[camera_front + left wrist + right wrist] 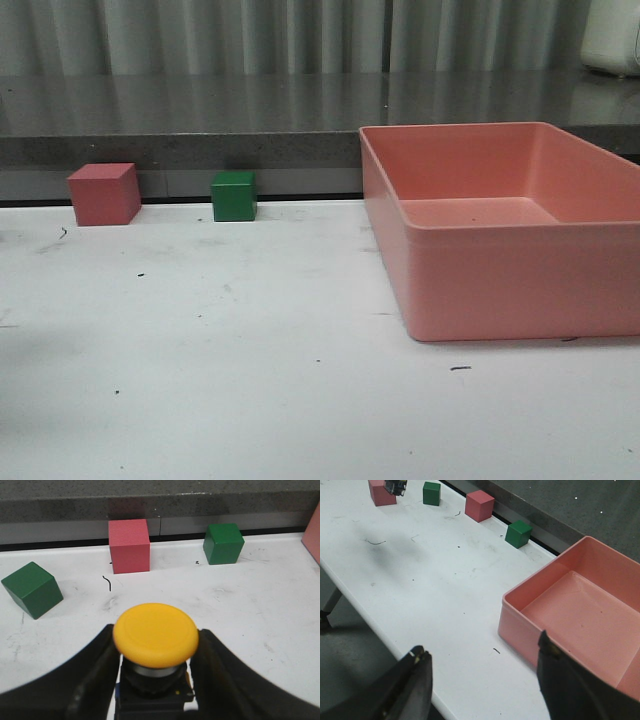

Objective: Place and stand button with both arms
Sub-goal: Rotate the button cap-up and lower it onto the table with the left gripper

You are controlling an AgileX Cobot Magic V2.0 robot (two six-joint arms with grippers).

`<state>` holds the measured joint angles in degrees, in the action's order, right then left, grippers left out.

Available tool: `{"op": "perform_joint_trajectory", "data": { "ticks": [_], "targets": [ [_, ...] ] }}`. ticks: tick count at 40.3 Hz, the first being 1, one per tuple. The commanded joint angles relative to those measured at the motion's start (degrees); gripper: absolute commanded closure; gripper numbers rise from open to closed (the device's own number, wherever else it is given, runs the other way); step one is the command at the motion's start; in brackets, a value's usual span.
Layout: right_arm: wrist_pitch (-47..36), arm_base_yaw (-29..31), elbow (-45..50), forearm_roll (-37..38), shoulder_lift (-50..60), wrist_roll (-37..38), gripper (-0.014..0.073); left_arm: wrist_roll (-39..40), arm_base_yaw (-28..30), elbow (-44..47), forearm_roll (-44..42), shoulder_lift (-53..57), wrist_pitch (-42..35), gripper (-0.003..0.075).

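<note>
The button (155, 636) has a round yellow cap on a black body with a blocky base. My left gripper (156, 647) is shut on it, one black finger (95, 670) on each side of the body. The cap faces the camera, above the white table. In the right wrist view the left gripper (396, 486) shows small at the far end of the table, by a pink cube. My right gripper (481, 647) is open and holds nothing. It hangs over the table's front edge beside the pink bin (520, 617). Neither gripper appears in the front view.
A pink cube (104, 193) and a green cube (234, 196) stand along the back wall. Another green cube (32, 589) lies tilted left of them. The large pink bin (500, 285) fills the table's right side. The table's front edge (385, 630) drops to the floor.
</note>
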<state>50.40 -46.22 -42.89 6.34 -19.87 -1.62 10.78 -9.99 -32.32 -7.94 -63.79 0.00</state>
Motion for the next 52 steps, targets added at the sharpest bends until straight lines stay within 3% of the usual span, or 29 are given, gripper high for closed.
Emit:
{"op": "perform_joint_trajectory", "data": {
  "ticks": [1, 12, 28, 37, 52],
  "targets": [
    [-4.12, 0.24, -1.2, 0.96, -0.59, -0.6, 0.0118, -0.03, 0.06, 4.32, -0.19, 1.04, -16.24, 0.0491],
    [-4.12, 0.24, -1.2, 0.96, -0.59, -0.6, 0.0118, -0.03, 0.3, 14.79, -0.19, -3.57, -43.03, 0.0491],
    [-4.12, 0.24, -1.2, 0.96, -0.59, -0.6, 0.0118, -0.03, 0.3, 15.33, 1.07, -19.13, -66.08, 0.0491],
    [-4.12, 0.24, -1.2, 0.96, -0.59, -0.6, 0.0118, -0.03, 0.3, 15.13, 1.4, -24.35, -73.37, 0.0491],
    [-4.12, 0.24, -1.2, 0.96, -0.59, -0.6, 0.0118, -0.03, 0.3, 11.4, 4.05, -32.69, -76.65, 0.0491]
  ]
}}
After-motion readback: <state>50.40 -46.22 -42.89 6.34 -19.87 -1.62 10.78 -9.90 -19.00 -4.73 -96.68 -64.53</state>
